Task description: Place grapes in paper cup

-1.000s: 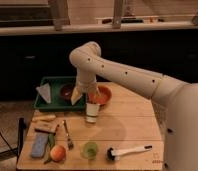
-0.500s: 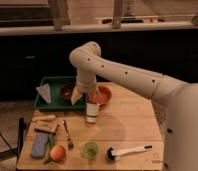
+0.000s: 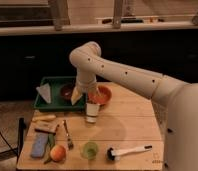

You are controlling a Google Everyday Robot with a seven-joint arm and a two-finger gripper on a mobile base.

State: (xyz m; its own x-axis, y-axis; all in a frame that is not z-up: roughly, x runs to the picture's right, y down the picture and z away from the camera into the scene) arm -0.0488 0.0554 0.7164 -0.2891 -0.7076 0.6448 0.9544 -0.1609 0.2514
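The white paper cup (image 3: 92, 115) stands upright on the wooden table (image 3: 127, 127), just in front of the orange bowl (image 3: 104, 94). My gripper (image 3: 91, 100) hangs straight down over the cup's mouth, well above its rim. A small dark reddish patch at the rim, directly under the gripper, looks like the grapes (image 3: 93, 106). They are not held, but I cannot tell whether they are resting in the cup.
A green tray (image 3: 51, 104) at the back left holds a white wedge (image 3: 44, 92) and a brown dish (image 3: 67, 92). In front lie a fork (image 3: 67, 134), a blue sponge (image 3: 39, 145), an orange fruit (image 3: 57, 153), a green cup (image 3: 90, 149) and a white-handled brush (image 3: 128, 151).
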